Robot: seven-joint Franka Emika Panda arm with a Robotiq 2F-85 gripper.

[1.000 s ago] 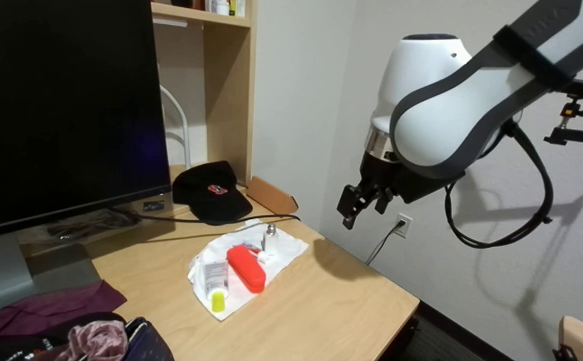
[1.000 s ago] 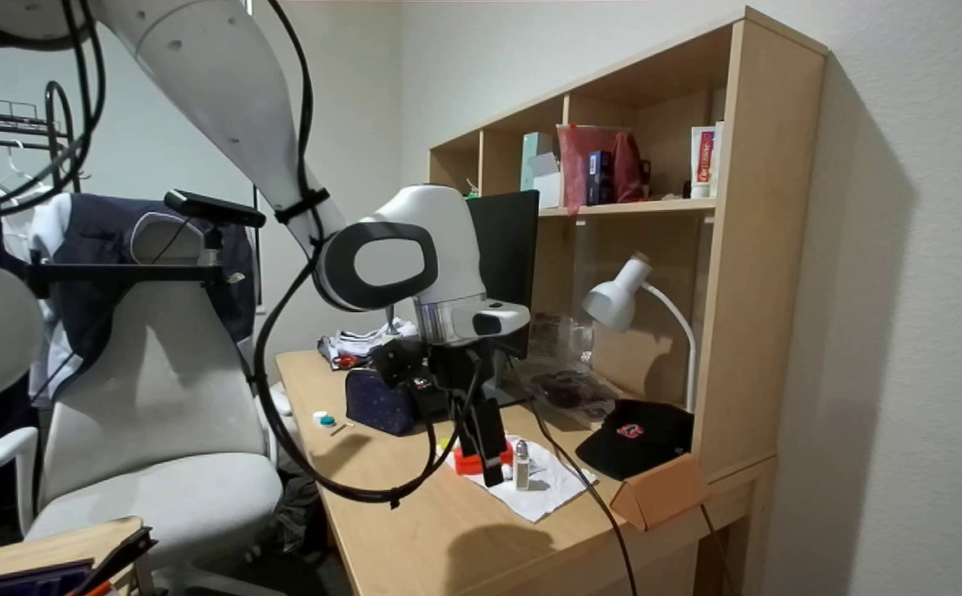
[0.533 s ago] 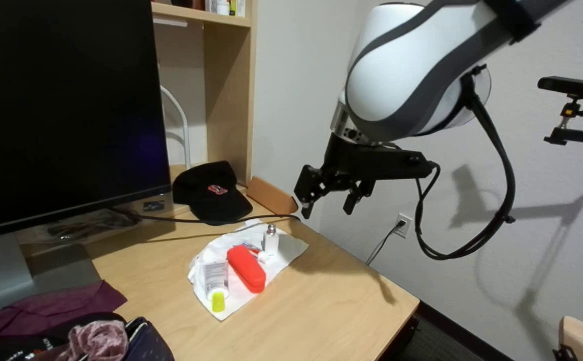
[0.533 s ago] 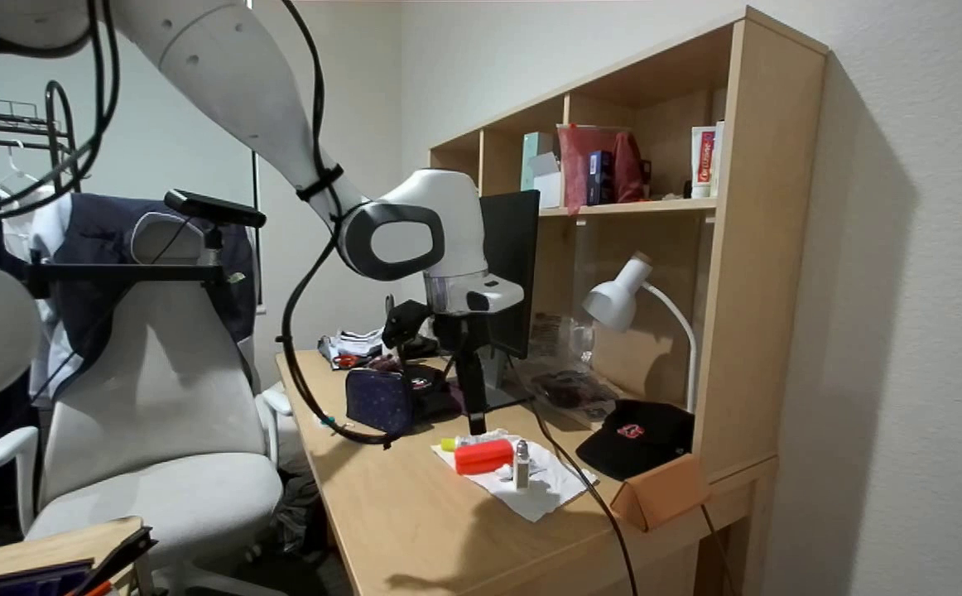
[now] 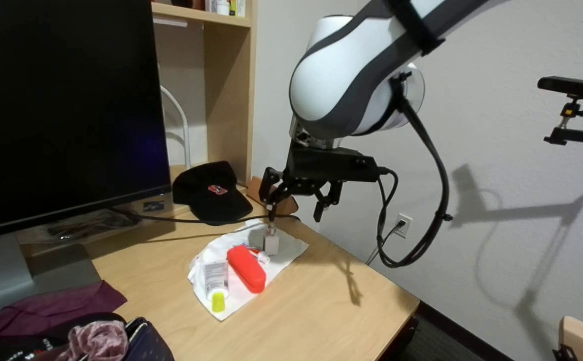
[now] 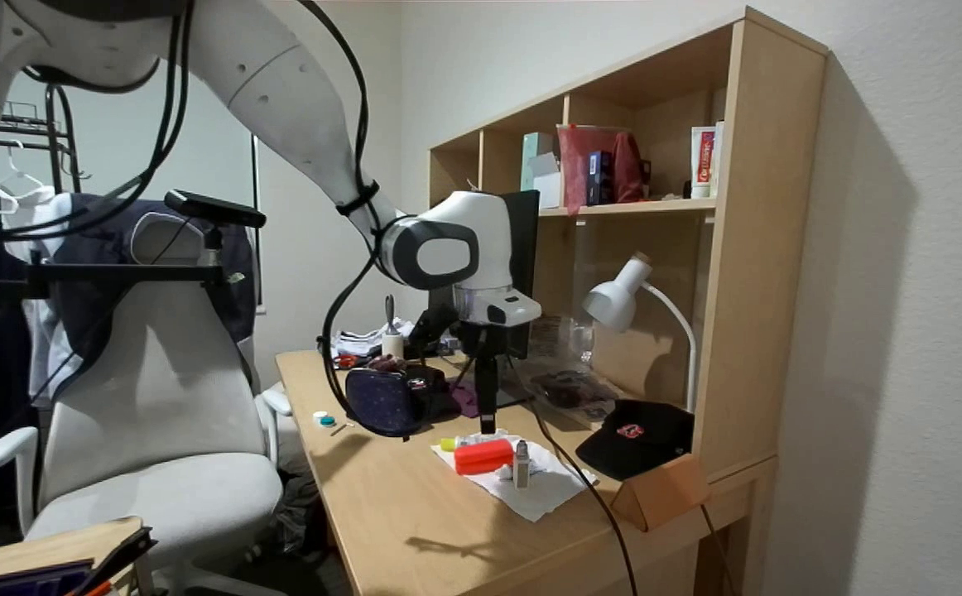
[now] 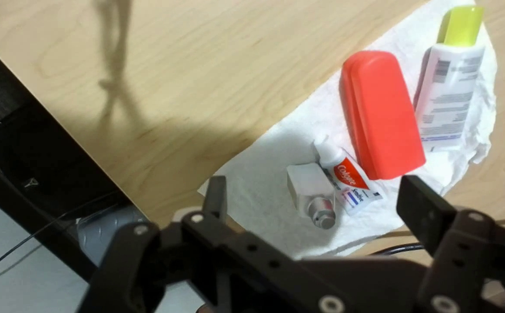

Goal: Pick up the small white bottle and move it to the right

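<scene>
Over the desk [image 6: 406, 497] in an exterior view, the gripper [image 6: 488, 425] is hanging, jaws wide, empty; rightward and lower, the small white bottle [image 6: 521, 466] is standing upright on paper towel [image 6: 544, 502], long axis vertical; by my eye, jaws are needing sideways shift first.

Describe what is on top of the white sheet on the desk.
The small white bottle, a Colgate tube, a red case and a yellow-capped container. The sheet beneath them is otherwise bare.

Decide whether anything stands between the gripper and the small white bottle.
Nothing visible stands between the gripper and the white bottle: the wrist view shows it unobstructed between open jaws. The Colgate tube lies close beside it.
</scene>
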